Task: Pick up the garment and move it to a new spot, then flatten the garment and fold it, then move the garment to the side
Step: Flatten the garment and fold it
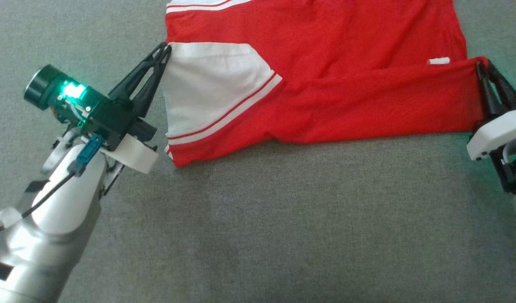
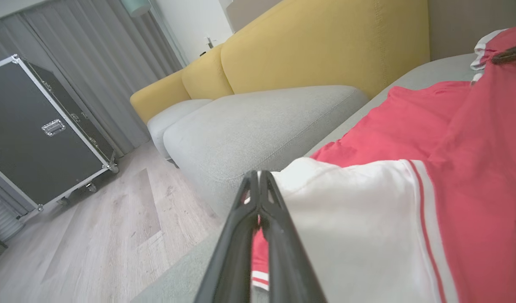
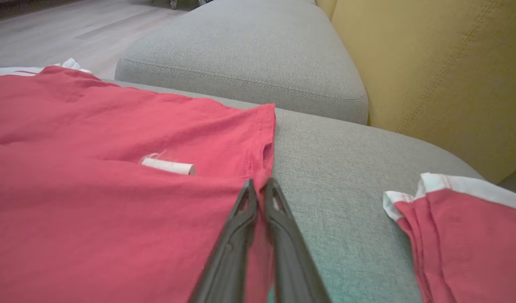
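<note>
grey seat cushion (image 1: 258, 235) of a sofa carries everything; yellow backrest (image 2: 325, 46) stands along one side, wood floor (image 2: 93, 235) and a black flight case (image 2: 30, 134) lie past the open side.

the garment (image 1: 325, 97), red, lies spread on the cushion. in the head view its long axis runs left to right, and its far part runs out of that view's top. sleeve end points toward the cushion's open edge by the floor, hem end toward the backrest side. the near band is folded over the rest and pulled fairly straight between the two grippers; shallow wrinkles mid-span.

white sleeve panel (image 1: 207, 88) with red-and-white trim sits at the left end.

a separate red piece with white trim (image 3: 464, 235) lies apart on the cushion near the backrest; we cannot tell if it is part of the same garment.

left gripper (image 1: 167, 47): fingers pressed together, pinching the sleeve panel's outer edge, close to the cushion's open edge.

right gripper (image 1: 482, 65): fingers together, pinching the red hem corner.

small white label (image 1: 438, 61) lies on the red cloth just beside the right gripper.
</note>
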